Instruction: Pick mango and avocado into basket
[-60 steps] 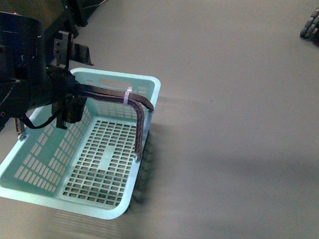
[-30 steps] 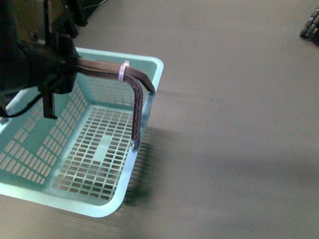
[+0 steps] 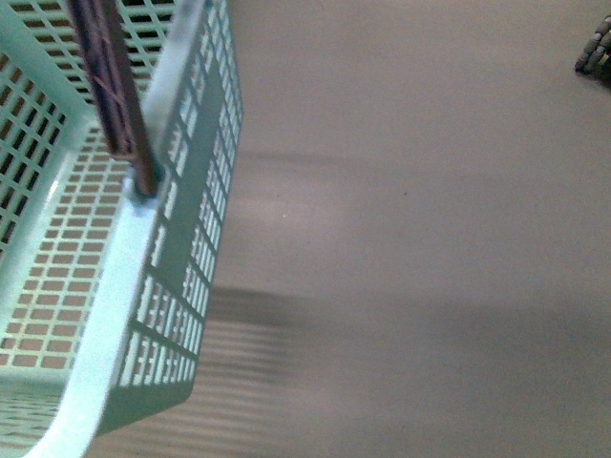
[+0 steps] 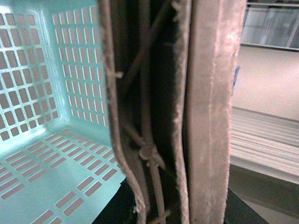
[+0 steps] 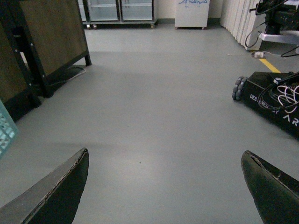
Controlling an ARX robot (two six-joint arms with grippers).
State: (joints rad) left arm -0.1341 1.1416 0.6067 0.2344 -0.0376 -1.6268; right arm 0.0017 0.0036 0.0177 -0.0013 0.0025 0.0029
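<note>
The basket (image 3: 181, 191) hangs at the front view's left edge, close to the camera and tilted, its slotted wall facing the floor (image 3: 410, 239) and a shadow beneath it. Its brown handle (image 3: 115, 86) joins the rim at a pivot. In the left wrist view the left hand (image 4: 156, 84) is clamped on that handle, 2 frayed pads pressed to either side of it, with the teal lattice behind. The right hand (image 5: 164, 154) hovers over bare floor, fingers spread wide and holding nothing. A wooden cabinet (image 5: 51, 32) stands beyond it on 1 side, a wheeled base (image 5: 275, 102) on the other.
</note>
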